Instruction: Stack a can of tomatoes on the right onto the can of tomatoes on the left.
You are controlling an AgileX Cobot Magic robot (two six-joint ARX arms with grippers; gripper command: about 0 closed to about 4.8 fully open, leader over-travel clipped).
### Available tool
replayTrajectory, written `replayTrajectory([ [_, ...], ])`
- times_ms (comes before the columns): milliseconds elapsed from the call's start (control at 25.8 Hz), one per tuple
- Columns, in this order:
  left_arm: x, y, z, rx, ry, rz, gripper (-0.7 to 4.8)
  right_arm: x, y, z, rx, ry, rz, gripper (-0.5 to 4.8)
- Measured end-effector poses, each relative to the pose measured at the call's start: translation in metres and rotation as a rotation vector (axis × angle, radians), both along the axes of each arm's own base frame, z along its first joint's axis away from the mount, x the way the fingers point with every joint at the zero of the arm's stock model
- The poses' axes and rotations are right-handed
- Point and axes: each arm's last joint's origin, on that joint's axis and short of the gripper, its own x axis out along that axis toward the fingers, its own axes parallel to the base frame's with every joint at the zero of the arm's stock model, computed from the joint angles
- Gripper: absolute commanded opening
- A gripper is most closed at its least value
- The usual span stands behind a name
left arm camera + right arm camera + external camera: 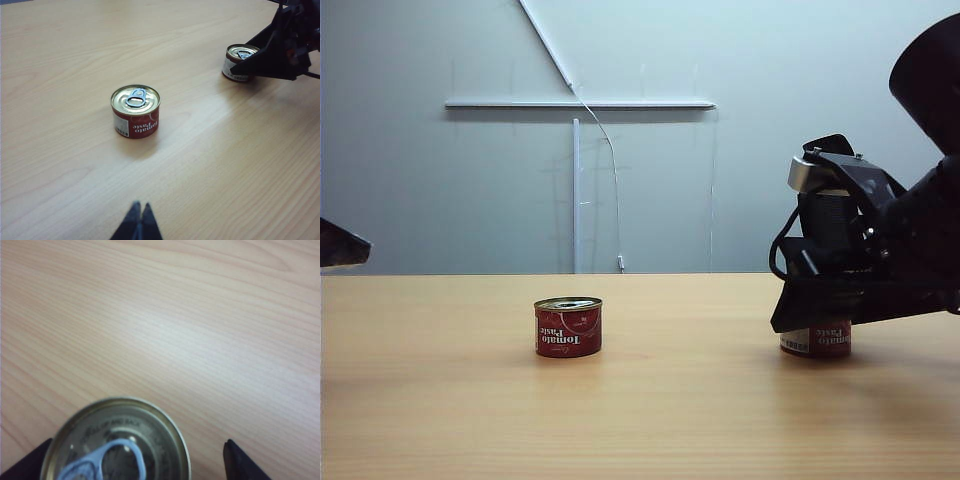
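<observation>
1. On my exterior view I see two tomato cans standing upright on the wooden counter (640,420), well apart.
2. The left can (568,327) sits near the middle of the counter, pull-tab lid up, nothing touching it.
3. The right can (816,341) stands at the right side, its upper part hidden behind my right tool (817,318).
4. My right wrist view shows the right tool's fingers (239,460) spread wide, one on either side of that can's lid; I cannot tell whether they touch it.
5. My left tool (139,222) hangs back from the left can, its fingertips pressed together, holding nothing.
</observation>
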Motion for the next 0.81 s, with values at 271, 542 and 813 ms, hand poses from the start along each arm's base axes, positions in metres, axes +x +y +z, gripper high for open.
replayTrajectory([
  [271,0.0000,0.0000,0.0000,-0.001,0.000,0.000,-0.04,0.0028,0.0011,-0.0020,0.007,-0.017,0.000,4.79],
  [542,0.0000,0.0000,0.0000,0.000,0.000,0.000,-0.04,0.0038,0.0015,-0.0055,0.003,-0.009,0.000,4.79],
  [813,0.0000,0.0000,0.0000,-0.001,0.000,0.000,-0.04,0.0045,0.0018,-0.0042,0.011,-0.021,-0.001,3.67],
])
